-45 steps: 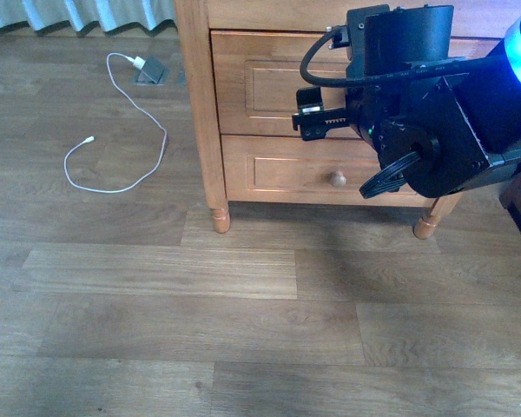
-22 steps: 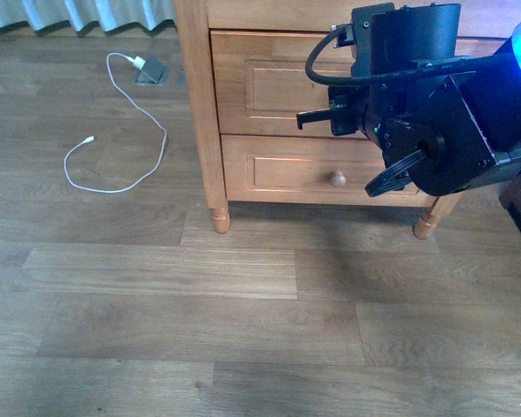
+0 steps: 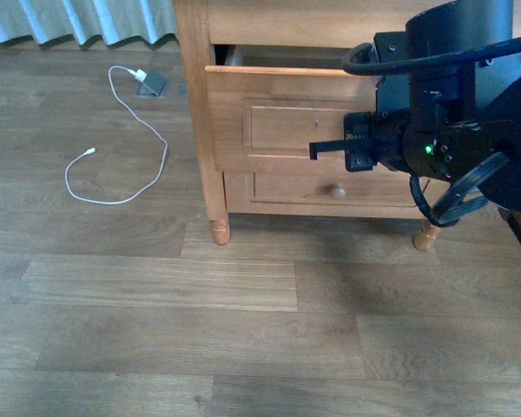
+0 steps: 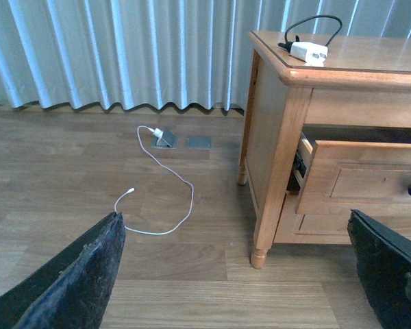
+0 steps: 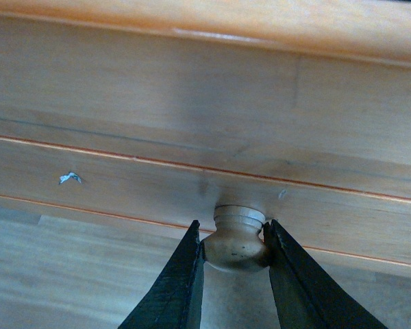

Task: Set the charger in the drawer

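The charger (image 4: 307, 51), a small white cube with a black cable, lies on top of the nightstand (image 4: 274, 137). Below it the upper drawer (image 3: 286, 113) stands partly pulled out, a dark gap showing behind its front (image 4: 359, 178). My right gripper (image 5: 234, 238) is shut on the drawer's round wooden knob (image 5: 237, 243), one black finger on each side. In the front view my right arm (image 3: 434, 130) covers that knob. My left gripper (image 4: 233, 274) hangs open over the floor to the left of the nightstand, with nothing between its fingers (image 4: 75, 281).
A long white cable (image 3: 122, 130) loops across the wood floor from a floor socket (image 3: 152, 82), left of the nightstand. The lower drawer with its knob (image 3: 336, 189) is closed. Curtains (image 4: 123, 55) hang behind. A nightstand leg (image 3: 220, 228) stands at the front left.
The upper drawer has slid out toward me with my right gripper on its knob, opening a gap at its top. My right arm has drawn back with it.
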Robot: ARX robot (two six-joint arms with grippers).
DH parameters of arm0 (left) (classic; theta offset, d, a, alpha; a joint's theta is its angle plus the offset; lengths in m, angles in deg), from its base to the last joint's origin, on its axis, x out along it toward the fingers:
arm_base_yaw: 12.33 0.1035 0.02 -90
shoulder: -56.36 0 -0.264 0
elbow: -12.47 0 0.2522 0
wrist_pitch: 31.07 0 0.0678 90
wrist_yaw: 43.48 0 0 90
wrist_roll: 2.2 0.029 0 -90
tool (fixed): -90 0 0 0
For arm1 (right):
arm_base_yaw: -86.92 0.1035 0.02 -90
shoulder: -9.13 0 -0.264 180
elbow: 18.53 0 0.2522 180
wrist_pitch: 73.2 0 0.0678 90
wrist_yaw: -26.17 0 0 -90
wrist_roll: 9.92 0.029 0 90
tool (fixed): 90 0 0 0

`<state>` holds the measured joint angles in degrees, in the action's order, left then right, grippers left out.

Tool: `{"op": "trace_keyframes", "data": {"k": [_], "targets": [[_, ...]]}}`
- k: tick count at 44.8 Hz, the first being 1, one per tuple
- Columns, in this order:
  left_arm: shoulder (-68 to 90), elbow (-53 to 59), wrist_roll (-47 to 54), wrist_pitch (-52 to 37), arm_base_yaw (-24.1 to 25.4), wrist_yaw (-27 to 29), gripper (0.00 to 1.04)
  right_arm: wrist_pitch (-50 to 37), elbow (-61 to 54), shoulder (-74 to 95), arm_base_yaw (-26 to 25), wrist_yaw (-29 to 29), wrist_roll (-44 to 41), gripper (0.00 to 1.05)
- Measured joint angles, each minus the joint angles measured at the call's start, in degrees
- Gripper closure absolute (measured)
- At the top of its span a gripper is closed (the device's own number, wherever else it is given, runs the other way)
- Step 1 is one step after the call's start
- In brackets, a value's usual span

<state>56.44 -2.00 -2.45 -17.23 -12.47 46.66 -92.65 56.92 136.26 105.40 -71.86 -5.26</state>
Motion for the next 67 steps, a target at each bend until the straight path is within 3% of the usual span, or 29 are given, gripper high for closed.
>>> {"op": "trace_keyframes", "data": {"k": [7, 30, 39, 52, 67], "targets": [[0.00, 0.00, 0.00, 0.00, 0.00, 0.00, 0.06, 5.88, -8.24, -7.78, 0.79, 1.57, 1.27, 0.82], [0.00, 0.00, 0.00, 0.00, 0.00, 0.00, 0.06, 8.09, -30.32, -26.08, 3.82, 5.27, 0.98, 0.83], [0.00, 0.00, 0.00, 0.00, 0.00, 0.02, 0.06, 9.42, -34.01, -31.32, 4.07, 5.01, 2.36, 0.55], [0.00, 0.00, 0.00, 0.00, 0.00, 0.00, 0.06, 18.84, -36.85, -49.09, 1.31, 8.72, 3.93, 0.07], [0.00, 0.00, 0.00, 0.00, 0.00, 0.00, 0.06, 33.59, -36.85, -73.81, -5.60, 17.86, 1.09, 0.08]]}}
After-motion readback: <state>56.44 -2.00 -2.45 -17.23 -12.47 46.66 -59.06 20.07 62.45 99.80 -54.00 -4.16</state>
